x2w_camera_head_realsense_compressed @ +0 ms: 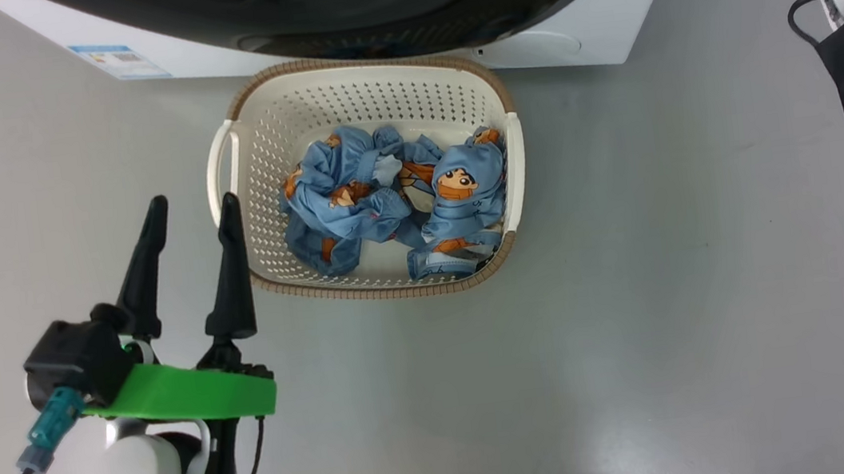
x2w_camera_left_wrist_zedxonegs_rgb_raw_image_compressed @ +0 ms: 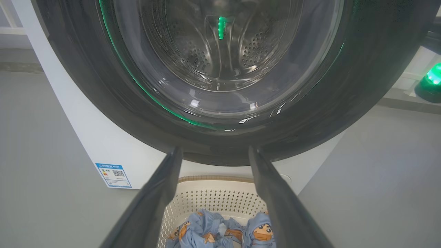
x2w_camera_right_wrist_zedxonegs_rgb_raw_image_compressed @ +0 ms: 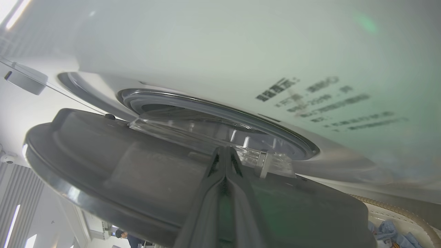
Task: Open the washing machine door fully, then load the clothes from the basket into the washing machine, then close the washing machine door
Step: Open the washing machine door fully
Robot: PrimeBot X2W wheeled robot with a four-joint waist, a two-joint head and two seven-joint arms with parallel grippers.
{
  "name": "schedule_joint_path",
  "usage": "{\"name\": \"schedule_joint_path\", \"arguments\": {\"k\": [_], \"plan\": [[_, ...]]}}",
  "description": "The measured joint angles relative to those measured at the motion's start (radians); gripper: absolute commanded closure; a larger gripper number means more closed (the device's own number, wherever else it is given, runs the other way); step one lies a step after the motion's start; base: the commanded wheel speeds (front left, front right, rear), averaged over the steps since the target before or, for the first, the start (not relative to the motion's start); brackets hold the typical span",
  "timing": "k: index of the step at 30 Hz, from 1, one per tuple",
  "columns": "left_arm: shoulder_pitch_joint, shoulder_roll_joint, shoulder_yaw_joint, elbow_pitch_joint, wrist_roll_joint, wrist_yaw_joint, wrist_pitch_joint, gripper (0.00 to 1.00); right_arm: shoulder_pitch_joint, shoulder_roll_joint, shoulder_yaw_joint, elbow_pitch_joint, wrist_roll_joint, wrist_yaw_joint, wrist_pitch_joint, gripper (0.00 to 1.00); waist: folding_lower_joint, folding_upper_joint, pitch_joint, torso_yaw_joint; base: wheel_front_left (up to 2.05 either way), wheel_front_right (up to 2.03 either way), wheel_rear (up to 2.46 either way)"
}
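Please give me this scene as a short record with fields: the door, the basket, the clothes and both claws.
washing machine door: ajar, not fully open
washing machine: gap shows behind the door
basket: on the floor before the machine
clothes: in the basket
left claw: open, empty, by the basket's left side
right claw: shut, tips at the door's inner side
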State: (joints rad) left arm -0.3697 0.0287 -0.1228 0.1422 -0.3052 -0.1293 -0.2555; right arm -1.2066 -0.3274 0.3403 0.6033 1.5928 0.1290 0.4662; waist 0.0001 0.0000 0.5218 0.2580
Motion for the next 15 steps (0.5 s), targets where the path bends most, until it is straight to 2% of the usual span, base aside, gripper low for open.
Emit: {"name": "schedule_joint_path", "arguments": {"k": [15], "plan": [[0.004, -0.004, -0.001, 0.009, 0.000, 0.000, 0.000, 0.00, 0.060, 0.012, 0.042, -0.031, -0.010, 0.000, 0.062, 1.00, 0.0000, 0.0000, -0.053, -0.012, 0.00, 0.00, 0.00]]}}
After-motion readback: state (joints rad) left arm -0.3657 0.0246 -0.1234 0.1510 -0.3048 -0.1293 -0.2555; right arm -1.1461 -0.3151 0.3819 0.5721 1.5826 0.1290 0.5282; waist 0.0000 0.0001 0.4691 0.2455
